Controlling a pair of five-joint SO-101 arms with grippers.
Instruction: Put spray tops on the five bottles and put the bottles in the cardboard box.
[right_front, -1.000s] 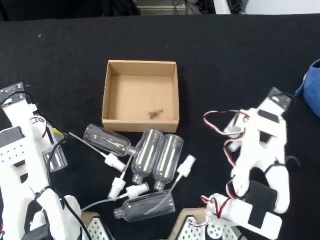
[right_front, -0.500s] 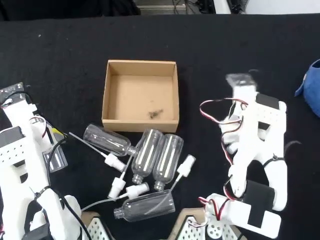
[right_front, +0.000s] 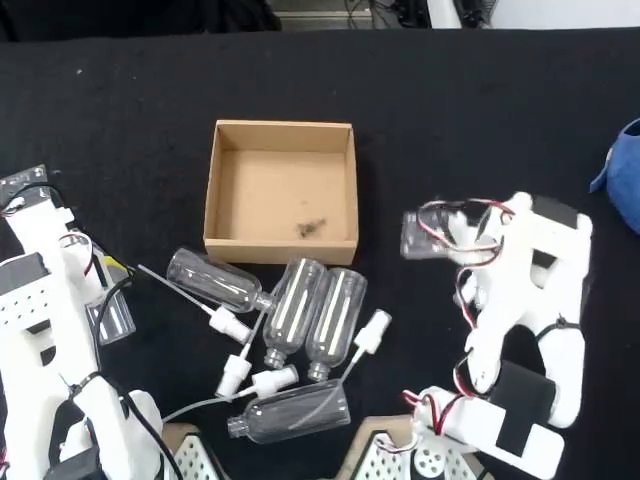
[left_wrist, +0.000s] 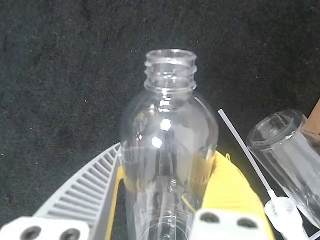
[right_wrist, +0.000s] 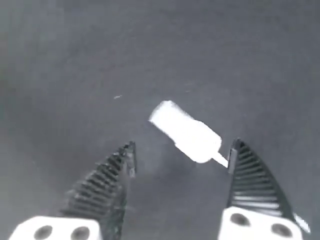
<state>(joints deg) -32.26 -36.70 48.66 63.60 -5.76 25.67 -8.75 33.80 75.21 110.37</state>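
My left gripper (left_wrist: 167, 190) is shut on a clear bottle (left_wrist: 167, 125) with a bare neck, at the table's left edge (right_front: 110, 318). Three clear bottles (right_front: 215, 280) (right_front: 293, 308) (right_front: 336, 312) lie in front of the open cardboard box (right_front: 282, 190), and another bottle (right_front: 292, 410) lies nearer the front. White spray tops (right_front: 228, 322) (right_front: 236, 372) (right_front: 273, 380) (right_front: 372, 332) with thin tubes are scattered among them. My right gripper (right_front: 420, 238) hovers to the right of the box; it stands open (right_wrist: 182, 150) above a white spray top (right_wrist: 186, 132).
The box is empty apart from a small dark mark on its floor. A blue object (right_front: 620, 185) sits at the table's right edge. The arm bases (right_front: 480, 430) stand along the front edge. Black cloth (right_front: 450, 100) covers the table.
My right arm has turned its gripper round at about the same place and opened it wider. The left arm and its bottle have stayed put.
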